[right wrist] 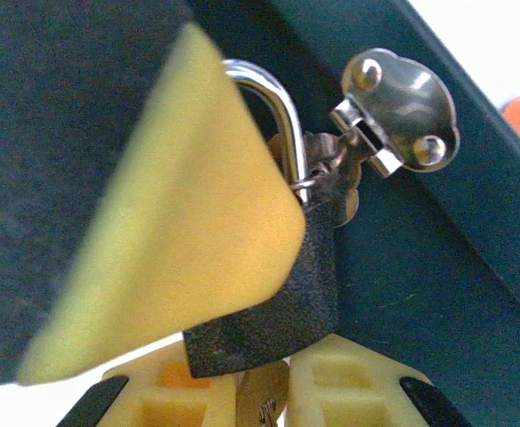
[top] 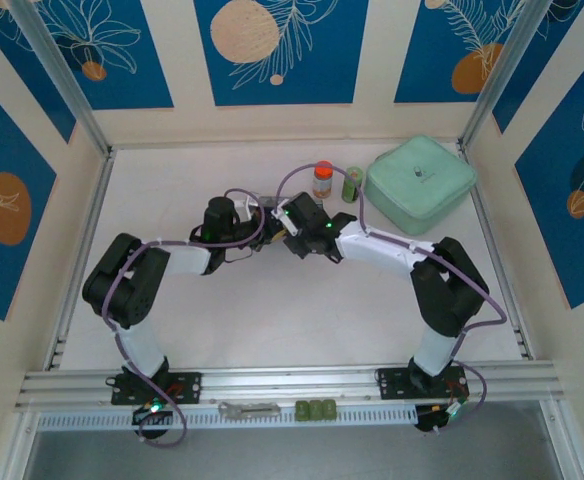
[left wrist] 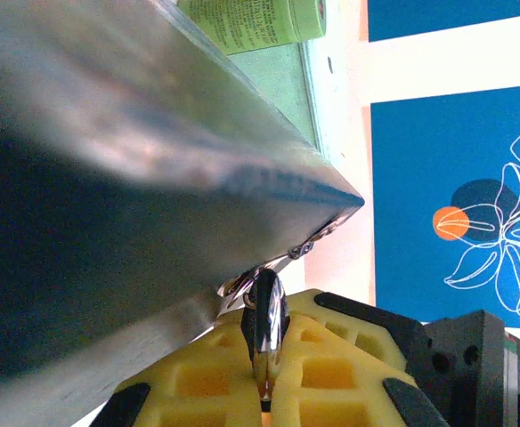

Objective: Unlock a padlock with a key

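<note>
The left gripper clamps the black, silver-shackled padlock; right gripper narrow, perhaps on key.

Looks like a robotics lab test cell to me: two arms bolted to an aluminium rail, white worktop boxed in by extrusion posts and blue leaf-print panels.

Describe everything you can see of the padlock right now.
The padlock has a dark, grainy squarish body and a shiny silvery shackle. It hangs against the dark blue box, its shackle hooked at the metal hasp. A yellow pad of the left claw, shut on it, covers one side. Its bottom edge sits at the right claw. Keyhole hidden; locked or not, I cannot tell.
</note>
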`<action>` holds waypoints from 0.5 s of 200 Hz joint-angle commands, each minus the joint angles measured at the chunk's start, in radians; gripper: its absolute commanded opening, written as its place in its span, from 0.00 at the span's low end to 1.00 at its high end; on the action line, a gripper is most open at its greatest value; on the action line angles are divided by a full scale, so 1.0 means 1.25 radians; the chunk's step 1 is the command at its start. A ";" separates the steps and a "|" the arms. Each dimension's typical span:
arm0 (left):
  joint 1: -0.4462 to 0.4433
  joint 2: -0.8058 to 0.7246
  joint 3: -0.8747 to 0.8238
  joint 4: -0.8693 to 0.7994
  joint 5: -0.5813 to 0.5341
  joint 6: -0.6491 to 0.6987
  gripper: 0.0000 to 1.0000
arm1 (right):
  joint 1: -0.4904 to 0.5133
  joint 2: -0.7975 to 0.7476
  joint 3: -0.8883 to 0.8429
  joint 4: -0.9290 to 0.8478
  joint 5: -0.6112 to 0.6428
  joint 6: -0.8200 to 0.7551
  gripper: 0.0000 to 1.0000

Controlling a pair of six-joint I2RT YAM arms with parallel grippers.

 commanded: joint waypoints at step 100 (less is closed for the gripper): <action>-0.011 0.009 -0.065 0.143 0.051 0.034 0.00 | -0.225 0.059 0.004 0.028 -0.814 0.214 0.00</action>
